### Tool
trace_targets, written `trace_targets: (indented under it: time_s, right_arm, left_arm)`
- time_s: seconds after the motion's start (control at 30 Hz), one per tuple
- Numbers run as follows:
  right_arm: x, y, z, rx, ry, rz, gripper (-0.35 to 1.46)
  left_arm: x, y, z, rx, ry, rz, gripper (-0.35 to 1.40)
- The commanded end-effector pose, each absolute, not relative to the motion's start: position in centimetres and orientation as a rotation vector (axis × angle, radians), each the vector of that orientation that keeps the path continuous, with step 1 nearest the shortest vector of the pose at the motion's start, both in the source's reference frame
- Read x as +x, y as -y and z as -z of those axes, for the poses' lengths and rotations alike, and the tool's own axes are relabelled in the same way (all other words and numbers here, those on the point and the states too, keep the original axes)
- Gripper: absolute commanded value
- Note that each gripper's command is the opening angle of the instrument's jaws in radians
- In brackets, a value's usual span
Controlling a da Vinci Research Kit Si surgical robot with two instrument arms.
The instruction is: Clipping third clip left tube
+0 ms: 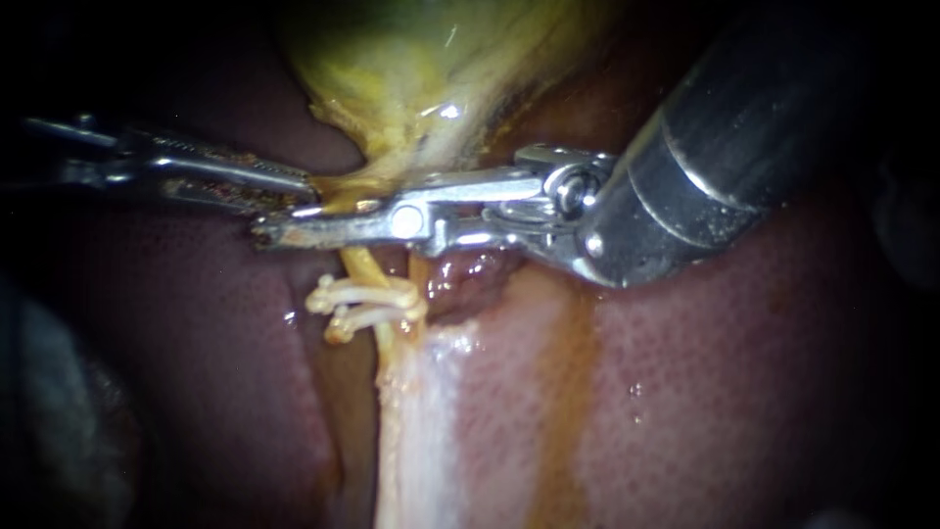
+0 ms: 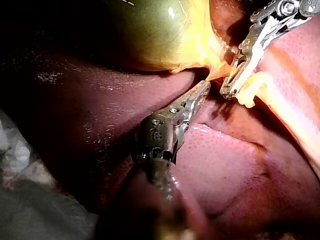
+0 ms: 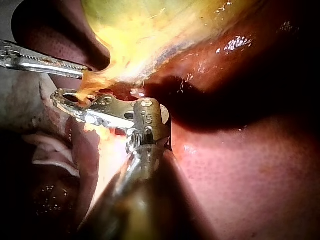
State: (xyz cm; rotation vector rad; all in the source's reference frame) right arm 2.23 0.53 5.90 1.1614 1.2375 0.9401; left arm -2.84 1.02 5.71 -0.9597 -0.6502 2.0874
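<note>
Right instrument (image 1: pixel 279 231): jaws clamped across the left tube (image 1: pixel 358 264), frame centre, just above two clips (image 1: pixel 364 304). Left instrument (image 1: pixel 305 186): jaws clenched on gallbladder (image 1: pixel 411 59) tissue, centre-left. Liver (image 1: pixel 734 392): fills lower frame.

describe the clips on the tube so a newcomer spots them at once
From the yellow-green gallbladder, follow the thin yellow tube down past the right instrument. The clips are two cream bars crossing it, dull beside the instrument's shiny metal.
</note>
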Motion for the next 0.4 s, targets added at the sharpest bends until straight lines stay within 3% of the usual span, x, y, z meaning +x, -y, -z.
trace_targets:
  time_s: [0.03, 0.4]
  right_arm:
    - [2.22, -0.53, -5.90, 1.161, -1.233, -0.939, -0.35]
    - [2.22, -0.53, -5.91, 1.160, -1.233, -0.938, -0.35]
  left_arm:
    - [-2.84, -1.03, -5.71, -0.960, 0.650, -2.088, -0.35]
    - [-2.84, -1.03, -5.71, -0.960, 0.650, -2.088, -0.35]
